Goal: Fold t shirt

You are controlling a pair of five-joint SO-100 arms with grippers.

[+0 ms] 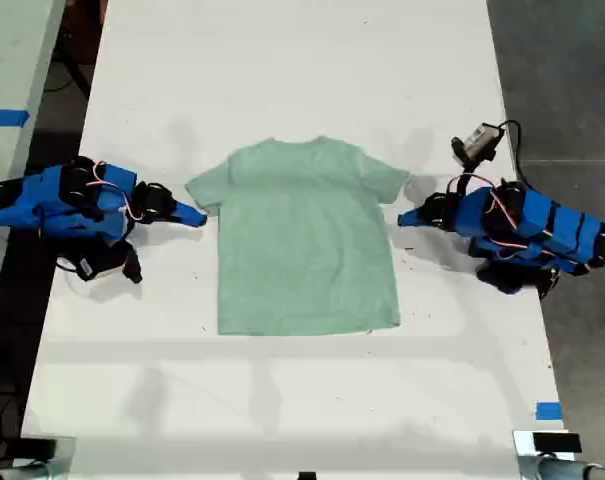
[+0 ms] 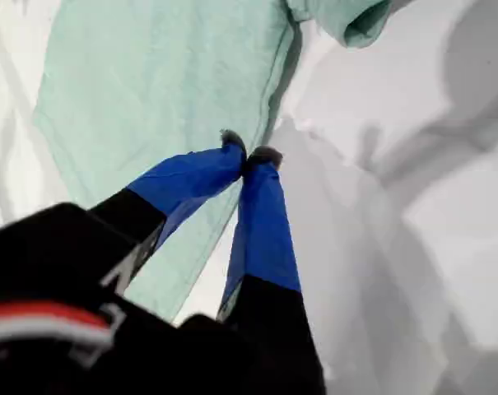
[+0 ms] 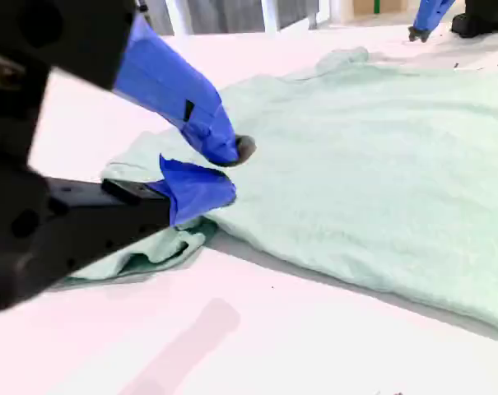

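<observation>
White counter [image 1: 282,400] carrying the t shirt [image 1: 304,240], spread flat between both grippers. My first gripper [image 2: 250,153], tips closed together, holds nothing beside the shirt's side edge. My second gripper [image 3: 224,169], slightly parted, sits at a sleeve.

One t shirt [image 1: 304,235] lies on one white tabletop [image 1: 282,400]. Two blue arms are present, one pincer each: my first pincer [image 1: 403,217] and my second pincer [image 1: 199,216]. Two blue tape marks: [image 1: 548,410] and [image 1: 4,117].
</observation>
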